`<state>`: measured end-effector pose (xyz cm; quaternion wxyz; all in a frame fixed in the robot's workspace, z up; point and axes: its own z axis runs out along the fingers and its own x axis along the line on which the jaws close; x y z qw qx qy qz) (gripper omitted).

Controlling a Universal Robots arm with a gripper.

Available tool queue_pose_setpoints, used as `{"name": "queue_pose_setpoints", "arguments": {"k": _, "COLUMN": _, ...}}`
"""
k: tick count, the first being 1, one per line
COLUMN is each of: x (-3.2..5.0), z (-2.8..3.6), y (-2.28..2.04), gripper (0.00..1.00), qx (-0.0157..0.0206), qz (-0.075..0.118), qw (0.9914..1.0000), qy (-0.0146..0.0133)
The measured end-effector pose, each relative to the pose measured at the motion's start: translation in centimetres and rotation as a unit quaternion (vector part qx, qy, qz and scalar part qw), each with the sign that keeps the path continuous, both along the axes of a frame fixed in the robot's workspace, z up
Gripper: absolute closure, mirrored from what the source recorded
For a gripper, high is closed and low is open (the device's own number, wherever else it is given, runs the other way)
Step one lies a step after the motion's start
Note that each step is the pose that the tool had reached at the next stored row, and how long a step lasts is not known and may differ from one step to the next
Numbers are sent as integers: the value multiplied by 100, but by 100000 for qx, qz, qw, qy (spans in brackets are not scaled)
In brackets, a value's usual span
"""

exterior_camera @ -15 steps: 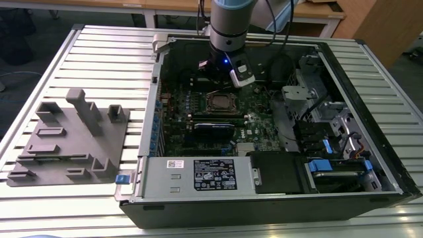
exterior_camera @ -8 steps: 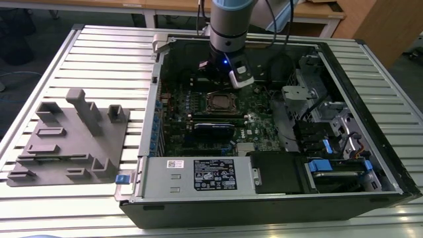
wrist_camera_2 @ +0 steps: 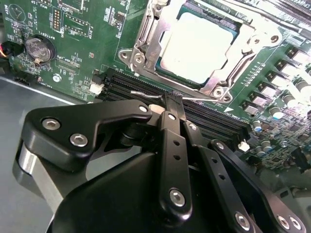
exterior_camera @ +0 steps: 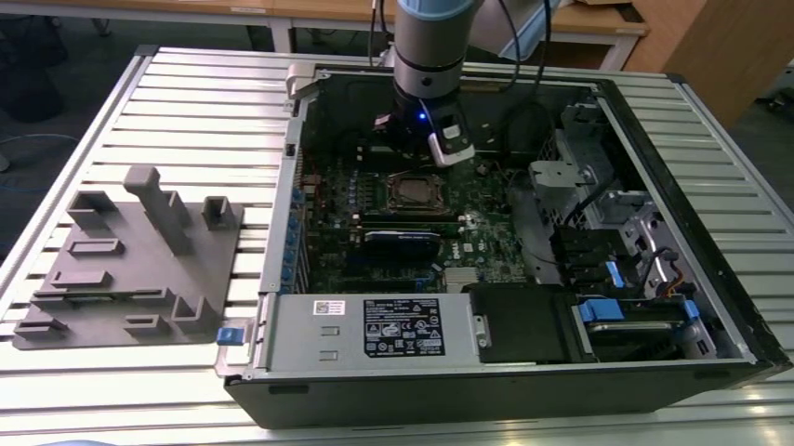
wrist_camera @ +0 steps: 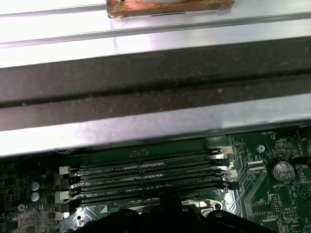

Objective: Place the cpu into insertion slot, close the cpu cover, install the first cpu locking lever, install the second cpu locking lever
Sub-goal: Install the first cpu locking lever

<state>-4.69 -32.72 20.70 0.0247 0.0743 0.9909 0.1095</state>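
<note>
Tabletop slats [exterior_camera: 162, 111] bear the open case [exterior_camera: 496, 395]; end effector [wrist_camera_2: 173, 99] pinched narrow, perhaps gripping lever [wrist_camera_2: 143, 92].

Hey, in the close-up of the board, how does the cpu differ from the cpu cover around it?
The cpu is a solid plate with a dull, pale top, while the cover is an open frame and shinier. The cover is the larger of the two. It lies closed around the cpu, which shows through its window. Both are square, metal and flat on the green board.
</note>
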Motion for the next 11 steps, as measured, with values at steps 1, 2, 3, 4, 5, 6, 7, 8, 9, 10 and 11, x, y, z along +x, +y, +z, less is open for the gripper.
{"name": "queue_pose_setpoints", "arguments": {"k": 1, "x": 0, "z": -1, "y": 3, "gripper": 89, "qx": -6, "qz": -394, "qw": 99999, "qy": -1}}
{"name": "queue_pose_setpoints", "arguments": {"k": 2, "x": 1, "z": -2, "y": 7, "gripper": 89, "qx": -43, "qz": -773, "qw": 99997, "qy": -1}}
{"name": "queue_pose_setpoints", "arguments": {"k": 3, "x": 2, "z": -1, "y": 13, "gripper": 89, "qx": -127, "qz": -1110, "qw": 99994, "qy": 0}}
{"name": "queue_pose_setpoints", "arguments": {"k": 4, "x": 4, "z": -2, "y": 19, "gripper": 89, "qx": -210, "qz": -1454, "qw": 99989, "qy": -1}}
{"name": "queue_pose_setpoints", "arguments": {"k": 5, "x": 6, "z": -2, "y": 24, "gripper": 89, "qx": -287, "qz": -1793, "qw": 99984, "qy": -2}}
{"name": "queue_pose_setpoints", "arguments": {"k": 6, "x": 9, "z": -2, "y": 27, "gripper": 89, "qx": -351, "qz": -2186, "qw": 99975, "qy": -3}}
{"name": "queue_pose_setpoints", "arguments": {"k": 7, "x": 11, "z": -2, "y": 29, "gripper": 89, "qx": -407, "qz": -2656, "qw": 99964, "qy": -3}}
{"name": "queue_pose_setpoints", "arguments": {"k": 8, "x": 12, "z": -2, "y": 32, "gripper": 89, "qx": -468, "qz": -3182, "qw": 99948, "qy": -8}}
{"name": "queue_pose_setpoints", "arguments": {"k": 9, "x": 13, "z": -3, "y": 35, "gripper": 89, "qx": -534, "qz": -3686, "qw": 99931, "qy": -16}}
{"name": "queue_pose_setpoints", "arguments": {"k": 10, "x": 14, "z": -3, "y": 39, "gripper": 89, "qx": -589, "qz": -4142, "qw": 99912, "qy": -22}}
{"name": "queue_pose_setpoints", "arguments": {"k": 11, "x": 14, "z": -3, "y": 43, "gripper": 89, "qx": -637, "qz": -4520, "qw": 99896, "qy": -25}}
